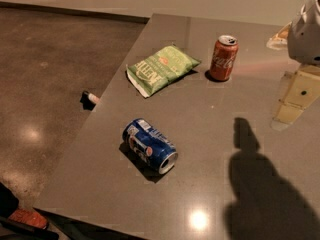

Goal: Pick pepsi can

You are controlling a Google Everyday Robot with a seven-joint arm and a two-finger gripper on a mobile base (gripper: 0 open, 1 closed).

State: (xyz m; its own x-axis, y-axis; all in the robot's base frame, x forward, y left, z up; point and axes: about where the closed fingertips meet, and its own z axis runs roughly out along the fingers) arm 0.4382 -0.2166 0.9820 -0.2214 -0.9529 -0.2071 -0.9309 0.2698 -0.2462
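Observation:
The pepsi can (150, 145) is blue with white lettering and a round logo. It lies on its side on the grey table (210, 184), left of centre, with its silver open end toward the front right. My gripper (296, 100) hangs at the right edge of the view, above the table surface, well to the right of the pepsi can and a little farther back. It holds nothing that I can see. Its shadow (260, 184) falls on the table at the front right.
A red Coca-Cola can (223, 57) stands upright at the back. A green chip bag (161, 69) lies left of it. The table's left edge runs diagonally; a small dark object (90, 98) lies on the floor beside it. A red-and-black item (25, 219) is at the bottom left.

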